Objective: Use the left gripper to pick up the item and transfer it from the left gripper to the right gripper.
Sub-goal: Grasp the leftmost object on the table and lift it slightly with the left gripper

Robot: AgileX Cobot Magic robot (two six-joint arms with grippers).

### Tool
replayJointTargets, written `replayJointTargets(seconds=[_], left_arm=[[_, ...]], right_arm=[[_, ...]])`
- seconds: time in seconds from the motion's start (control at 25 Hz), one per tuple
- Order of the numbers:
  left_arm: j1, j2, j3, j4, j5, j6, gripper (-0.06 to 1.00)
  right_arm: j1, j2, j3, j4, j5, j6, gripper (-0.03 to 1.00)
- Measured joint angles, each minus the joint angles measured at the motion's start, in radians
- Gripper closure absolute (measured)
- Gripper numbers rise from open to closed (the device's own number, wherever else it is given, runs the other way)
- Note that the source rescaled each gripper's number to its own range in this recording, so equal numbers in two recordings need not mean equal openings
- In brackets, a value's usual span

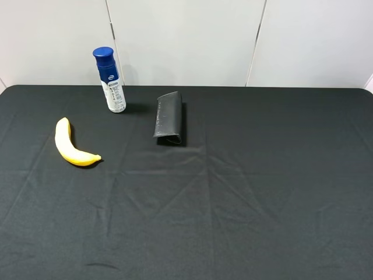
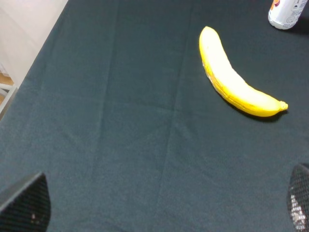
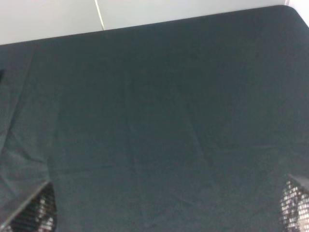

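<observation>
The item, a curved yellow banana (image 1: 71, 146), lies flat on the black cloth at the left of the table. It also shows in the left wrist view (image 2: 235, 83), well ahead of the left gripper (image 2: 164, 205), whose two fingertips (image 2: 26, 205) stand wide apart and empty above bare cloth. The right gripper (image 3: 169, 205) is open too, with its fingertips (image 3: 38, 208) at the frame's lower corners over bare cloth, holding nothing. Neither arm shows in the exterior high view.
A white bottle with a blue cap (image 1: 109, 80) stands behind the banana near the table's back edge; its base shows in the left wrist view (image 2: 288, 12). A folded black pouch (image 1: 169, 118) lies right of the bottle. A white wall runs behind the table.
</observation>
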Motion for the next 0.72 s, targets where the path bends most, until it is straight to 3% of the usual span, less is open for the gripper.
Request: replayJointTargets(seconds=[0.72], left_arm=[[0.0,0.004,-0.002,-0.019,0.001,-0.011,-0.05]], right_arm=[[0.0,0.0,0.0,0.0,0.0,0.0,-0.03]])
